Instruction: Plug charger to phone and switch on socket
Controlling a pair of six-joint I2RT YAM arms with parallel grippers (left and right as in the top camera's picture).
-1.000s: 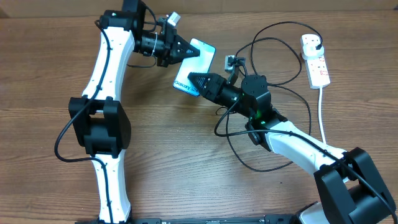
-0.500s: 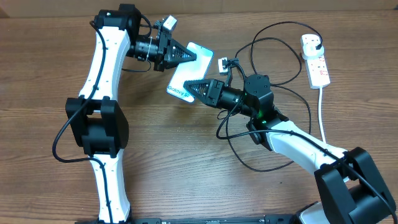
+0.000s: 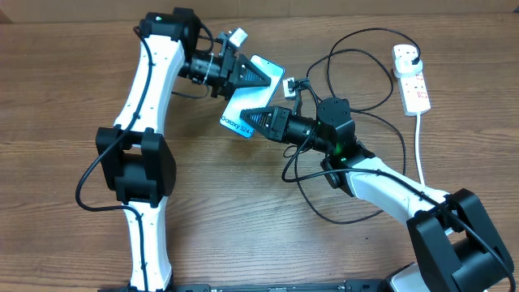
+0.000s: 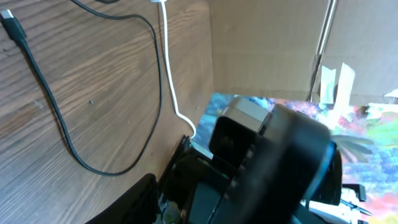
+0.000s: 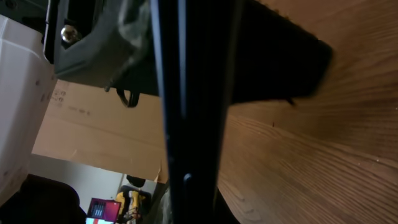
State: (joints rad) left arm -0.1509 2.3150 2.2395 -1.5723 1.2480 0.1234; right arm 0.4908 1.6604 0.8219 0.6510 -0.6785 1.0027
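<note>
The phone is seen tilted between the two grippers, above the worktop's middle. Its lower edge is clamped by the closed fingers of the right gripper. The left gripper is set over its upper end; those fingers are opening to let go. The charger is plugged into the socket, far right.

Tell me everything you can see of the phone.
The slim rectangular smartphone has a light blue-white screen with a thin dark bezel and "Galaxy S24" printed near its lower end. It faces up, slanted, over the brown wooden table. The right gripper is shut on its lower end, and the right wrist view shows its dark edge running upright. The left gripper is at its upper end; it is opening to let go.
</note>
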